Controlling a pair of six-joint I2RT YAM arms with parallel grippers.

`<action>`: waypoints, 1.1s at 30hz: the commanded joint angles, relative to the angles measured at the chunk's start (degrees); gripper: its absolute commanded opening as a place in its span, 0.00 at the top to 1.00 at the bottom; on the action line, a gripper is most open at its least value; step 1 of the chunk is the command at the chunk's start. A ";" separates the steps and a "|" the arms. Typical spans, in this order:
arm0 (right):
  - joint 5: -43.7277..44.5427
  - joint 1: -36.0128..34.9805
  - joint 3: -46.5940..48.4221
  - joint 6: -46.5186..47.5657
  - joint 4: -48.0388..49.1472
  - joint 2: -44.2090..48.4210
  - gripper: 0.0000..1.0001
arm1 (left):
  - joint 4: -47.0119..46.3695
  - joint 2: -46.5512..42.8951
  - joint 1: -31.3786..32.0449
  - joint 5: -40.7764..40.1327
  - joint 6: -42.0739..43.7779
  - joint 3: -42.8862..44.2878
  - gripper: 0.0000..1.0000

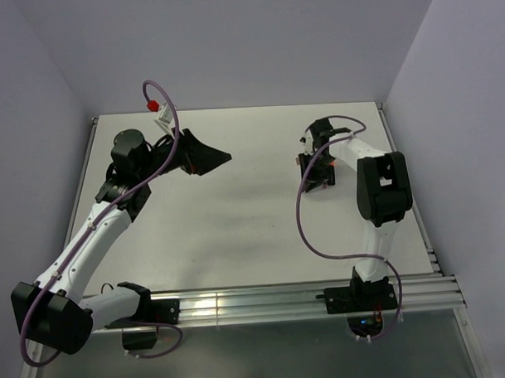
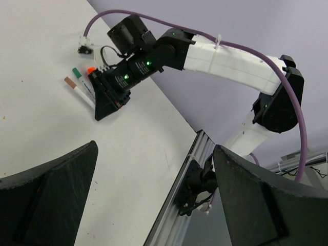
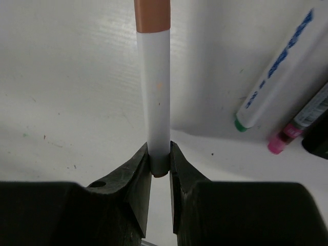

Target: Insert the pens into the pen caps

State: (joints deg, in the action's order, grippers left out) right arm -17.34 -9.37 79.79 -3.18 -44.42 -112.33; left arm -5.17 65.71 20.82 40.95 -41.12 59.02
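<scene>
Between my right jaws: tail of a white pen (image 3: 156,97), pinched tight, barrel pointing away over the worktop (image 3: 66,77). Gripping the very end leaves the far tip free; a brown cap (image 3: 152,15) sits there, seemingly seated. Just right: green-ended pen (image 3: 277,66) and pink-ended pen (image 3: 302,125), loose. My left jaws: spread wide, empty, well apart, likely to give the right arm room.

Illumination is bright, even and diffuse, probably from overhead. A faint soft shadow spreads across the table (image 1: 263,247) centre. The left wrist view renders its near fingers (image 2: 46,195) dark, underexposed.
</scene>
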 commanded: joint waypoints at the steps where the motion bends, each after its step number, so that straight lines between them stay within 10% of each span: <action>1: 2.84 1.36 4.58 -1.21 -0.57 -0.51 1.00 | -1.95 -1.38 -0.08 0.10 0.70 -0.84 0.01; 33: 4.42 3.83 9.60 -6.22 -5.15 -6.23 0.75 | -2.12 0.65 -0.34 0.18 0.70 1.71 0.00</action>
State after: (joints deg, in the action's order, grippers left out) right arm -14.09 -6.11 89.58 -8.36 -48.97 -119.74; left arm -5.30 66.24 20.82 40.95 -41.10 58.19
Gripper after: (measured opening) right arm 0.248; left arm 0.994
